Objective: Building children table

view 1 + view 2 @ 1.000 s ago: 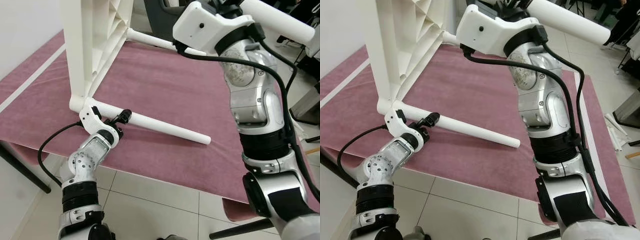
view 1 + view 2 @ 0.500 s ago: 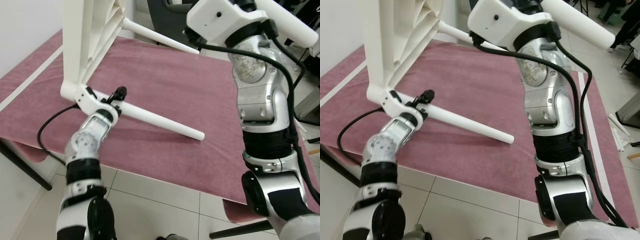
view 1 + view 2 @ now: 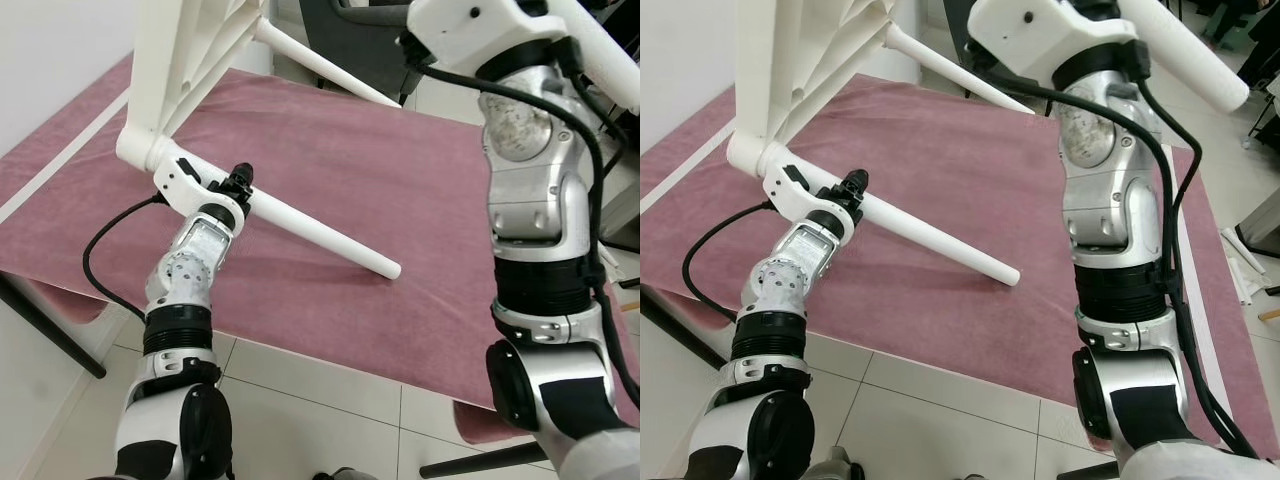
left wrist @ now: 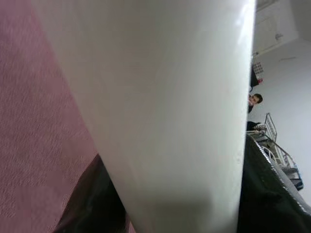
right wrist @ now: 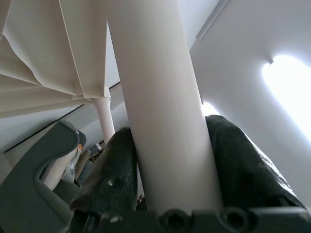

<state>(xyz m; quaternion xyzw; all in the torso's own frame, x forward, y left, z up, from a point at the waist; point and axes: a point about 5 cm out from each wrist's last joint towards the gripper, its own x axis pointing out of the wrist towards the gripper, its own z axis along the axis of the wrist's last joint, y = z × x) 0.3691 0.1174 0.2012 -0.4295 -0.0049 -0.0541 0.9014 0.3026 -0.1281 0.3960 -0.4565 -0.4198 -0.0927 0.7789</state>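
**Both pincers clamped on white table legs**

While I look down from the head cameras, the white children's table (image 3: 185,50) is held up, tipped, over the maroon cloth (image 3: 400,190) covering the tabletop. My left pincer (image 3: 238,181) is closed around the near leg (image 3: 320,232), close to where that leg joins the frame; the leg's free end rests on the cloth. My right pincer (image 5: 167,160) grips another leg (image 5: 160,97), its black fingers (image 5: 243,160) pressed to both sides. From the right wrist camera I see the ribbed underside (image 5: 43,63) of the table. From the left wrist camera, a person (image 4: 254,99) shows far off. I can read no writing or labels anywhere.
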